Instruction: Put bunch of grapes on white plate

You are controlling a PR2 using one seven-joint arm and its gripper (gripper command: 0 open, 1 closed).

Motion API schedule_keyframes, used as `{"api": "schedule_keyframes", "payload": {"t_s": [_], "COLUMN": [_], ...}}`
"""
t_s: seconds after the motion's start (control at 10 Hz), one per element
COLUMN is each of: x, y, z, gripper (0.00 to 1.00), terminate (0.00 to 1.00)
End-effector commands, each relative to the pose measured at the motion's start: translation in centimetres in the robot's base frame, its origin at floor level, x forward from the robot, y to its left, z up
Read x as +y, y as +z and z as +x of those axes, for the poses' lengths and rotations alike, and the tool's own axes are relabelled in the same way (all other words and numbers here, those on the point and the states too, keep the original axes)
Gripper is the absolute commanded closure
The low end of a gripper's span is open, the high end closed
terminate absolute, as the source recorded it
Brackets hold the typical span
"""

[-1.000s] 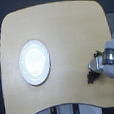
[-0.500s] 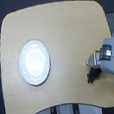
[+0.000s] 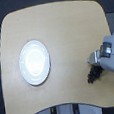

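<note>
pincer (image 3: 95,59), bunch of grapes (image 3: 93,74) just beneath

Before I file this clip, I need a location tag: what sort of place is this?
Probably a robot test bench, not a home: a bare wooden table holding only a white plate and grapes, with a robot gripper reaching in.

A: Wide open tabletop (image 3: 66,37) between the white plate (image 3: 35,62) and the bunch of grapes (image 3: 93,74), bare wood all the way across

B: Yep, only clutter is at the exterior view's right edge, with the gripper (image 3: 95,59) and arm right over the grapes. Plate well apart, reachable from any side
</note>
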Motion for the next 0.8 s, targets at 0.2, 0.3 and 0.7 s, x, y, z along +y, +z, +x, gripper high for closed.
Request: {"api": "schedule_keyframes", "payload": {"t_s": [0.2, 0.3, 0.7], "x": [3.8, 4.0, 3.9], "y": [-1.6, -1.6, -0.4], "z": [-0.9, -0.8, -0.2], "gripper": [1.00, 1.00, 1.00], "terminate": [0.00, 0.00, 0.00]}}
